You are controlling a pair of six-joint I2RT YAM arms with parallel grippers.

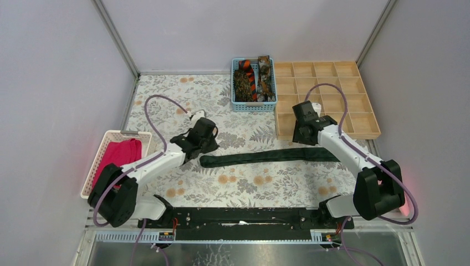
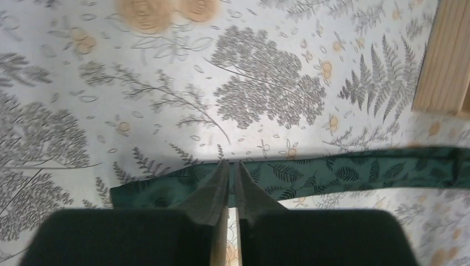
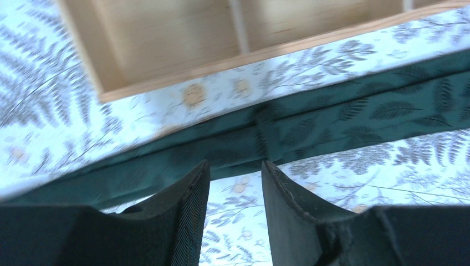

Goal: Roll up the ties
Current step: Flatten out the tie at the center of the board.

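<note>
My left gripper (image 2: 231, 164), fingers barely apart over end of dark green tie (image 2: 343, 173), my right gripper (image 3: 235, 166), fingers apart, tie just beyond tips

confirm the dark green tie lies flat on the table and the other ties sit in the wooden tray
No: the other ties sit in the blue basket, not the wooden tray beside it. The dark green tie does lie flat on the table. The top external view shows this.
</note>
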